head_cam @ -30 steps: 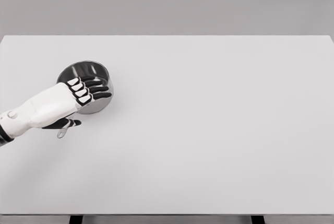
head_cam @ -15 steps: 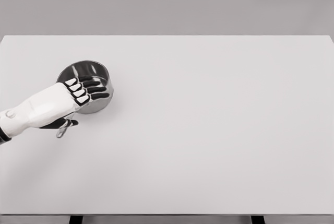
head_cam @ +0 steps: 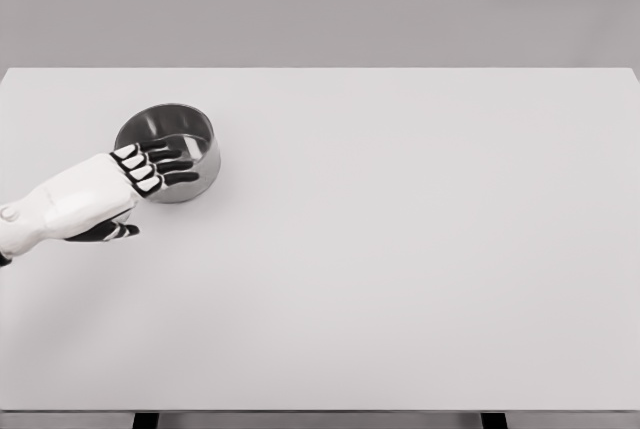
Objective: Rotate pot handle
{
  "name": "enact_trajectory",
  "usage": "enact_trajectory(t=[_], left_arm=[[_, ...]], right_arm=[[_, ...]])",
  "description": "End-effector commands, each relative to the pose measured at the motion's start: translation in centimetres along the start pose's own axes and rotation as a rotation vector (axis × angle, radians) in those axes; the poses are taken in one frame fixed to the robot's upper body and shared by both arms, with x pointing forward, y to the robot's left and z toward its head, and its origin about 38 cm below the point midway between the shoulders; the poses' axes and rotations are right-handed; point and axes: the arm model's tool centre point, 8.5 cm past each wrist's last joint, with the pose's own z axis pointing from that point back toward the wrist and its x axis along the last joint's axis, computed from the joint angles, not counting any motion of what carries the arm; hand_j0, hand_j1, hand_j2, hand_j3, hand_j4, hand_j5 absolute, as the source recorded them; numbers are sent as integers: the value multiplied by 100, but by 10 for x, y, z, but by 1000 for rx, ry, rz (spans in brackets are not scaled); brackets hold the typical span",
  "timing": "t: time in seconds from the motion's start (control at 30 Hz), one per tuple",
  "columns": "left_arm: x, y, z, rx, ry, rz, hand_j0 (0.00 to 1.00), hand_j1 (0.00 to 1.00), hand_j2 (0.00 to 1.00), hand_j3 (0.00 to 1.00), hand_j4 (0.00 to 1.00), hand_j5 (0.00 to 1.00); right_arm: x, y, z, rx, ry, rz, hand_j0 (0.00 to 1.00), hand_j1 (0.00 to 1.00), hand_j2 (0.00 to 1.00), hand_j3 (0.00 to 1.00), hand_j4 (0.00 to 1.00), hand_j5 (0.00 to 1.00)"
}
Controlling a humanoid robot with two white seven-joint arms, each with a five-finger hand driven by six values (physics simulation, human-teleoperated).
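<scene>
Presently the round, shiny steel pot [head_cam: 168, 152] stands on the plain white worktop [head_cam: 400, 249], in its far-left part, set back from both the far edge and the left edge. The white left hand [head_cam: 120, 189] with dark fingers [head_cam: 165, 161] comes in from the lower left; the fingers reach over the near rim into the bowl, extended rather than clenched, while the thumb lies below, beside the wall. Whether they grip the rim cannot be told. The pot's handle is not visible; it is probably hidden beneath the hand. Progress of the rotation therefore cannot be judged. Open room is ample: the worktop is bare to the right and towards the near edge. The right hand is out of view.
</scene>
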Motion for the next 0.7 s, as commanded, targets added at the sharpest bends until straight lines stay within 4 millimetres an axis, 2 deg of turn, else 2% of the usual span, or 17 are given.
enact_trajectory(t=[0.0,0.67], left_arm=[[-2,2,2,2,4,-2,100,100,100,100,100,100],[-15,11,11,-5,37,-30,100,100,100,100,100,100]], right_arm=[[0,0,0,0,0,0,100,100,100,100,100,100],[0,0,0,0,0,0,100,100,100,100,100,100]])
